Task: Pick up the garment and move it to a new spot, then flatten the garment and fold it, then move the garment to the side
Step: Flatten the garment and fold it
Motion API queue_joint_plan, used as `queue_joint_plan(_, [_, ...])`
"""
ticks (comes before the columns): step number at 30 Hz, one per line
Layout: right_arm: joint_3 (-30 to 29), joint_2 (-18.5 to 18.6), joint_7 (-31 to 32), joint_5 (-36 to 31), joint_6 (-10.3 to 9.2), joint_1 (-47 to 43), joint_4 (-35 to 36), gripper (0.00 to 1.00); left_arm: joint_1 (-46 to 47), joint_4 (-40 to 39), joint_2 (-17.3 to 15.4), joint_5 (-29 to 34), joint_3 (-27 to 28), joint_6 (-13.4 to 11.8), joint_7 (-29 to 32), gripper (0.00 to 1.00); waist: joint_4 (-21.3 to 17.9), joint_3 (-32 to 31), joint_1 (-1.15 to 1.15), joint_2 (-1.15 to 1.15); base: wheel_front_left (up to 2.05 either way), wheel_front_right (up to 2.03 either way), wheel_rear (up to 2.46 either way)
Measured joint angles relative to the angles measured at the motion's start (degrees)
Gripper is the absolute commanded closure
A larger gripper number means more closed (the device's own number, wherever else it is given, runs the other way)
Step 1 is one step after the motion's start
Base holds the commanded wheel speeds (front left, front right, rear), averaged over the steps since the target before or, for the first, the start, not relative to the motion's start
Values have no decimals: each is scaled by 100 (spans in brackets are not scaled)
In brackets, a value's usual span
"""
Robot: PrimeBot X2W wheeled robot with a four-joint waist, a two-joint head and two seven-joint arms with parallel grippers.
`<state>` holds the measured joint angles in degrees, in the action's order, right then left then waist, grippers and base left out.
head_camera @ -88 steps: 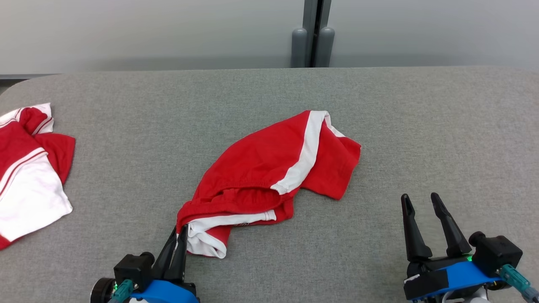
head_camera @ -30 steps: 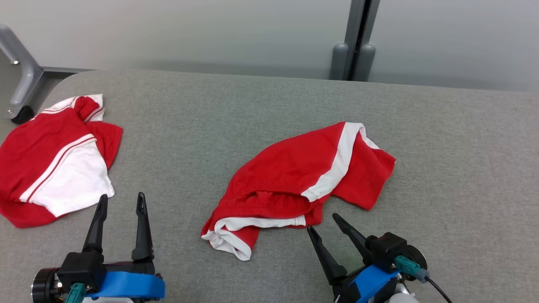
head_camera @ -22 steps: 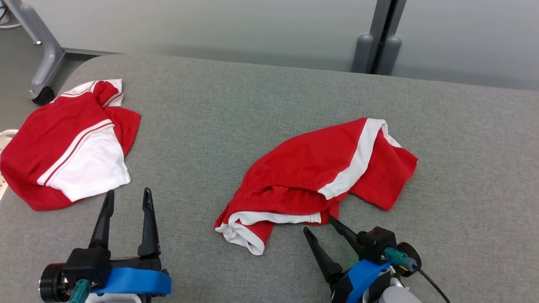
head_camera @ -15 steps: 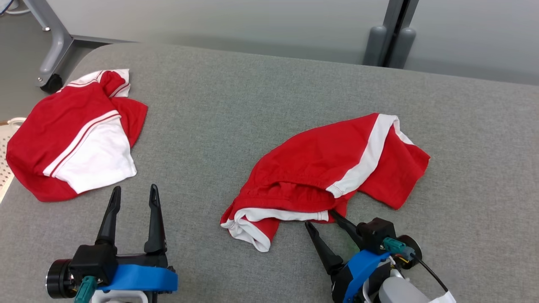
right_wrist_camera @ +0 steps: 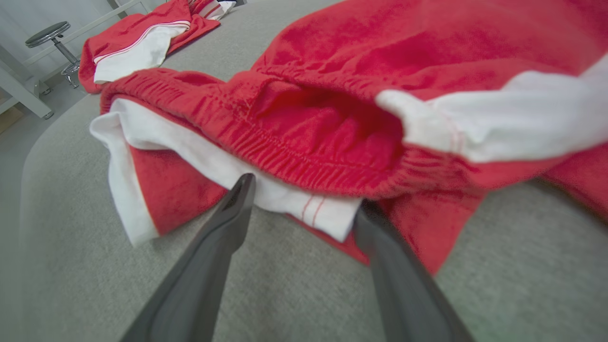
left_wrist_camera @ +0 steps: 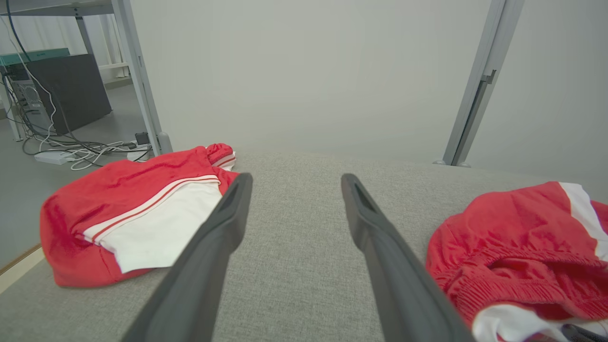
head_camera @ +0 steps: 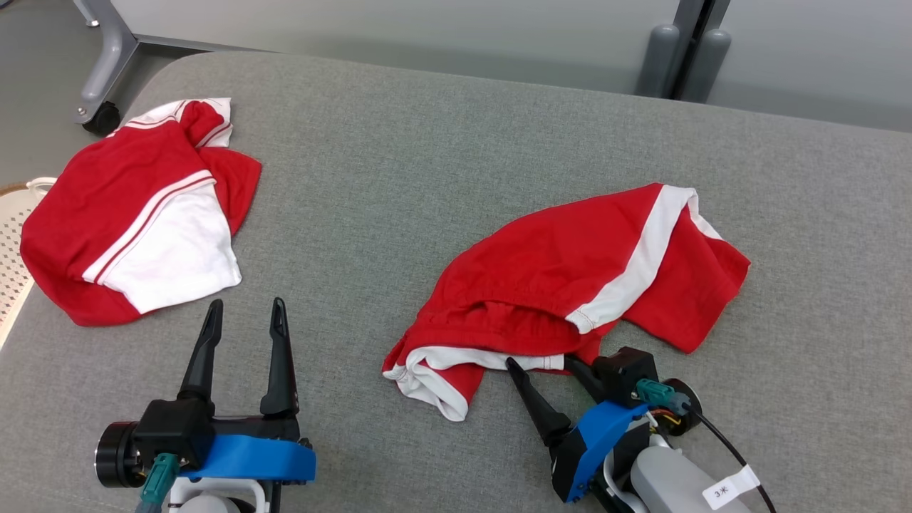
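The garment (head_camera: 570, 285), red shorts with white stripes, lies crumpled in the middle of the grey table (head_camera: 399, 178). My right gripper (head_camera: 539, 362) stands open at its near edge, the fingertips touching the white hem. In the right wrist view the hem's corner sits between the fingers of that gripper (right_wrist_camera: 305, 192), below the elastic waistband of the garment (right_wrist_camera: 332, 61). My left gripper (head_camera: 246, 305) is open over bare table, left of the garment. In the left wrist view the left gripper (left_wrist_camera: 295, 178) holds nothing, and the garment (left_wrist_camera: 503, 228) lies to its right.
A second red and white garment (head_camera: 135, 214) lies at the table's left end, also seen as that garment (left_wrist_camera: 142, 204). A white basket (head_camera: 11, 235) sits beyond the left edge. A wheeled frame leg (head_camera: 103, 107) and grey posts (head_camera: 684, 57) stand behind the table.
The camera has swung left. My left gripper has let go of the garment's corner and moved off to the left, open. My right gripper has moved in to the garment's near edge.
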<state>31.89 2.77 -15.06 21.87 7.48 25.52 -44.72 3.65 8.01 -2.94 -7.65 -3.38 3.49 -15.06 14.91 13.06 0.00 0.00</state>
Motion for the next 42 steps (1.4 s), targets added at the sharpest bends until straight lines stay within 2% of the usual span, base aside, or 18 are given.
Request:
queue_joint_plan(1, [76,0,-3,51,0,65,-65,100,1,15,-1,-2,-23,-13,-1,0,5,8,0,0,0,0,0])
queue_joint_plan(9, [-31,19,-8,-15,0,92,219,100,-2,27,-1,-36,60,-48,0,0,-196,2,0,0,0,0,0])
queue_joint_plan(20, [-471,402,-7,-258,0,-778,1505,100,-107,93,0,-96,45,-38,-1,0,-749,-198,0,0,0,0,0])
queue_joint_plan(23, [-794,570,-8,-346,0,-1210,2051,100,-130,132,2,-100,35,-13,-1,0,-1006,-284,-1,0,0,0,0])
queue_joint_plan(28, [-1215,727,-7,-469,0,-1751,2434,100,-168,156,3,-99,54,-3,-1,0,-1288,-382,0,0,0,0,0])
queue_joint_plan(40, [-2412,772,-7,-532,0,-2748,2543,100,-250,193,2,-67,136,59,-1,0,-1600,-571,-1,0,0,0,0])
queue_joint_plan(41, [-2465,736,-7,-556,0,-2792,2522,85,-264,194,2,-58,145,60,0,0,-1611,-582,-1,0,0,0,0])
queue_joint_plan(42, [-2506,694,-7,-571,0,-2821,2514,0,-278,198,2,-57,156,67,-1,0,-1622,-594,-1,0,0,0,0])
